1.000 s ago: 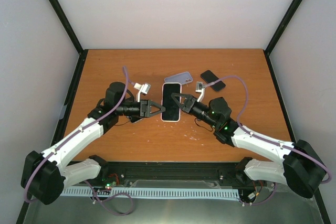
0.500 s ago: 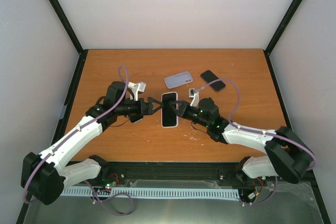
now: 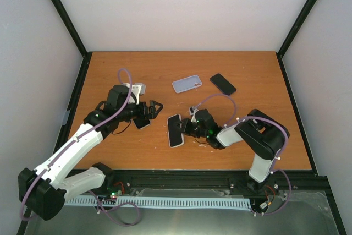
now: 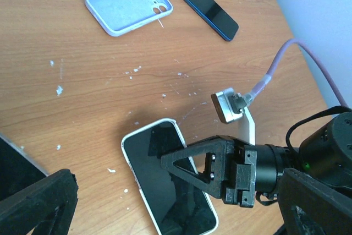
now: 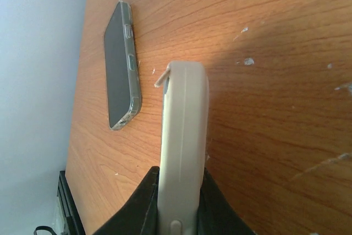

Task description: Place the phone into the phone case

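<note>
My right gripper [image 3: 182,127] pinches the phone [image 3: 174,134] by screen and back, stiff and seemingly slick glass, best held mid-length, while my left gripper [image 3: 157,107] gapes empty.

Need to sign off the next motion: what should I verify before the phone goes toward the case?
1. Grip: right end effector shut on the white-edged phone: ok.
2. Other arm: left end effector open, clear of that phone: ok.
3. Target: phone case lies hollow side up, nothing on it: ok.
4. Alignment: phone over the case: not ok, they are apart.
5. Orientation: phone's camera end matching the case cutout: cannot tell, back hidden.
6. Neighbour: dark phone beside the case, not touching it: ok.
</note>
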Controlling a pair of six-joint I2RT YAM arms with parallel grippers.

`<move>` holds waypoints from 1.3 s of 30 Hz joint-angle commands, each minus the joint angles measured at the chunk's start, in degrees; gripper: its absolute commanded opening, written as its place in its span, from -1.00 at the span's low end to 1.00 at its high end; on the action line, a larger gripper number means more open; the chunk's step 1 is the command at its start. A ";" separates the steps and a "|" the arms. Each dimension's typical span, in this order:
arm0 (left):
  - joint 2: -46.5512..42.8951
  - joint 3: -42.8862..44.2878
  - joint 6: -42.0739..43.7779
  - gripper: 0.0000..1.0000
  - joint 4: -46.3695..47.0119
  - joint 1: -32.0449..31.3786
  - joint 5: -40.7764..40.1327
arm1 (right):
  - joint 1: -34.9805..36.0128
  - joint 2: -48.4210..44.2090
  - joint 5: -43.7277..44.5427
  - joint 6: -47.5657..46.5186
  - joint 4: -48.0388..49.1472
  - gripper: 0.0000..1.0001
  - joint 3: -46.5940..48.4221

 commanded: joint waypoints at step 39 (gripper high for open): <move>-10.61 0.61 9.30 0.99 -3.07 -0.27 -9.60 | -10.01 -12.91 18.73 -25.39 -43.64 0.69 15.75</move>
